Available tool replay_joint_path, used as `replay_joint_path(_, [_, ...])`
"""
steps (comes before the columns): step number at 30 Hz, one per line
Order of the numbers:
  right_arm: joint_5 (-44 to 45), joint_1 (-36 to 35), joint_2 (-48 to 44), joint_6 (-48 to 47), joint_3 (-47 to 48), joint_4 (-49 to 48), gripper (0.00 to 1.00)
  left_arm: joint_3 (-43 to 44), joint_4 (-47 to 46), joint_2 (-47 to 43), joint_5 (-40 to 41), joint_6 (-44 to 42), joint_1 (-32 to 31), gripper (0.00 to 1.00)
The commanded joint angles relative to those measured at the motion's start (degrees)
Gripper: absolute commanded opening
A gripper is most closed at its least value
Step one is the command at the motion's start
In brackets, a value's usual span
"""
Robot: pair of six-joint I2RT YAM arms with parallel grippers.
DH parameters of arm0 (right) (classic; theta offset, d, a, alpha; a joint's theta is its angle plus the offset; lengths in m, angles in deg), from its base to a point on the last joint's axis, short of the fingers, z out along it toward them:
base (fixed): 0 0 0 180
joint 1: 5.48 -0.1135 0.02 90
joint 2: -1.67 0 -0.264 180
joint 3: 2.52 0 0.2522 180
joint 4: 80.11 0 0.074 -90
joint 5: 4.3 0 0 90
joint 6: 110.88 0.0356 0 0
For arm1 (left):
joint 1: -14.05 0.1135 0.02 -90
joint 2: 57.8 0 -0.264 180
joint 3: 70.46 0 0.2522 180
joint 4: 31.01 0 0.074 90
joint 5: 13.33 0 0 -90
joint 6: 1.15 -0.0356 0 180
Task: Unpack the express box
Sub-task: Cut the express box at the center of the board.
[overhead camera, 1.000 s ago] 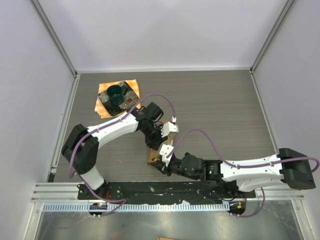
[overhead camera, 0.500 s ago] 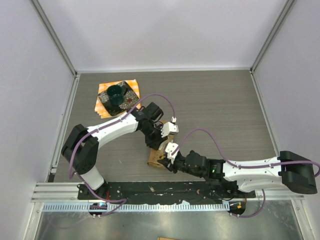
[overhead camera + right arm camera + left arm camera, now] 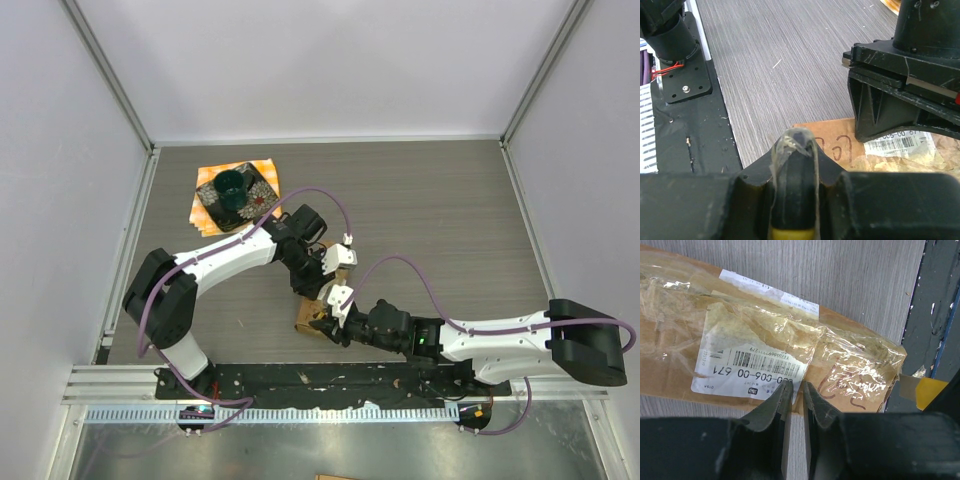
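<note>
Nearest the bases, the right tool is clenched on a black-and-yellow cutter, just over the near corner of the oblong brown cardboard express box. The box lies flat on the grey wood-grain desk, close to its front edge, largely hidden by both tools from above. On the box's white printed label the left tool is drawn almost together, grasping nothing visible; farther back left, a dark dish sits on an orange cloth.
</note>
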Motion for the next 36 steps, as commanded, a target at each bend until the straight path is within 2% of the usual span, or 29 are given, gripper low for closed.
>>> replay_joint_path(1, [-1.8, -0.1, -0.2, 1.8, 0.7, -2.8, 0.01, -3.5, 2.2, 3.3, 7.5, -1.7, 0.4, 0.2])
replay_joint_path(9, [-1.8, 0.0, -0.7, 2.3, -0.6, -2.1, 0.01, -3.3, 2.0, 3.2, 7.5, -1.5, 0.3, 0.2])
replay_joint_path(24, [0.0, 0.1, -4.0, -2.6, -2.0, 1.6, 0.01, -4.2, 1.8, 2.7, 7.1, -1.7, 0.3, 0.19])
replay_joint_path(29, [-2.5, 0.1, -6.0, -3.3, 1.3, 3.6, 0.01, -4.4, 1.8, 3.2, 7.0, -1.8, 0.2, 0.18])
replay_joint_path(36, [-5.5, 0.4, -3.3, -3.3, 2.2, 1.3, 0.01, -4.3, 1.8, 3.1, 7.0, -1.9, 0.0, 0.18])
